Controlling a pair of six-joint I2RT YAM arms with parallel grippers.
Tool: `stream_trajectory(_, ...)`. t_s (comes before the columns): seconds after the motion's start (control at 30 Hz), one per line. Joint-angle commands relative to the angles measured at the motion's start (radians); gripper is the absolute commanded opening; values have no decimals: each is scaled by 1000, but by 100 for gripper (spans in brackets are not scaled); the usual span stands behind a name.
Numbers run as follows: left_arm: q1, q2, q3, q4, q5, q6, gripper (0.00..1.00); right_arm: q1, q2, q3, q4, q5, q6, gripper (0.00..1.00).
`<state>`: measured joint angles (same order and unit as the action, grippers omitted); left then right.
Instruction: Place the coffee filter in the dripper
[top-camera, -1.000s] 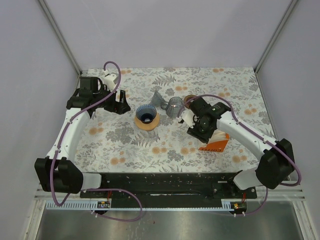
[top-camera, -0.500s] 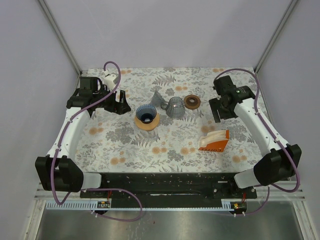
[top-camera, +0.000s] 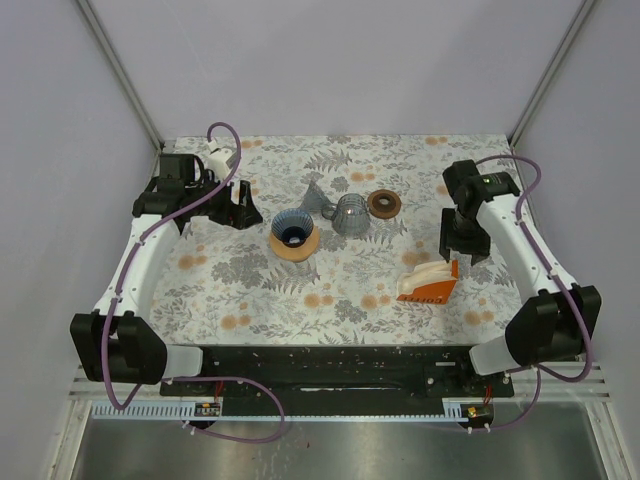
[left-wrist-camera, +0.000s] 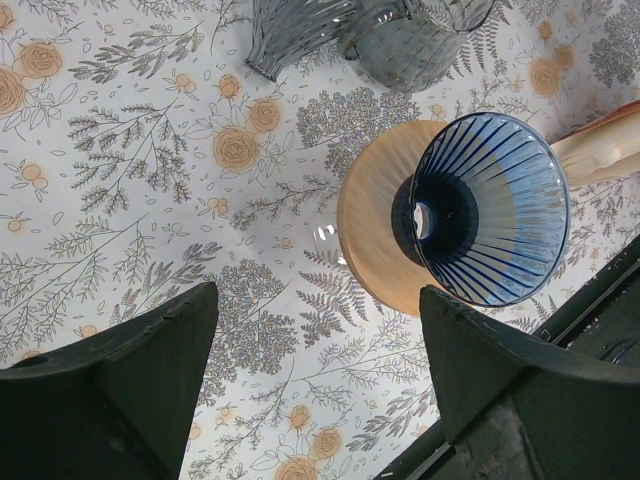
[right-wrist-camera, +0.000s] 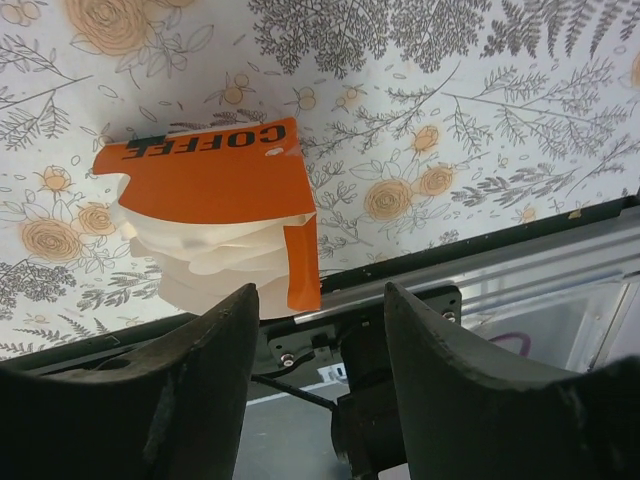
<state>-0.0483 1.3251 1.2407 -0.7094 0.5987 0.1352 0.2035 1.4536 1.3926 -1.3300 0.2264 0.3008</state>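
Note:
The blue ribbed dripper (top-camera: 294, 229) stands on a round wooden base (top-camera: 281, 246) left of the table's middle; it also shows in the left wrist view (left-wrist-camera: 490, 208). White paper coffee filters (right-wrist-camera: 205, 260) stick out of an orange box (top-camera: 428, 283) marked COFFEE (right-wrist-camera: 215, 170) on the right. My right gripper (top-camera: 464, 243) is open and empty, hanging just behind and to the right of the box. My left gripper (top-camera: 240, 210) is open and empty, just left of the dripper.
A grey ribbed glass carafe (top-camera: 349, 213) and a grey ribbed cone (top-camera: 317, 196) stand behind the dripper. A small brown ring (top-camera: 383, 203) lies beside the carafe. The black rail (top-camera: 330, 365) runs along the table's near edge.
My right arm swung from the table's middle, near the carafe, out to the right side, and now hangs by the orange filter box. The left arm has not moved.

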Motion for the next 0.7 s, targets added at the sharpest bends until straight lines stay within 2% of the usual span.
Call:
stream_trajectory(0.0, 8, -23, 20, 22, 44, 15, 85, -19, 5, -39, -11, -39, 55, 62)
stream_trajectory(0.07, 8, -23, 20, 21, 47, 14, 85, -26, 22, -61, 5, -56, 47, 61)
stream_trajectory(0.2, 10, -26, 20, 22, 49, 14, 85, -27, 42, -63, 28, -55, 41, 49)
stream_trajectory(0.43, 16, -27, 23, 19, 53, 14, 85, -42, 79, -87, 87, -61, 15, 42)
stream_trajectory(0.53, 16, -29, 22, 19, 53, 12, 85, -41, 85, -75, 101, -59, -12, 29)
stream_trajectory(0.6, 18, -27, 22, 19, 56, 12, 85, -42, 88, -60, 120, -103, -76, 6)
stream_trajectory(0.63, 18, -26, 22, 19, 58, 12, 85, -42, 93, -49, 120, -119, -112, 0)
stream_trajectory(0.67, 18, -26, 22, 18, 59, 12, 85, -42, 97, -41, 127, -111, -126, 0)
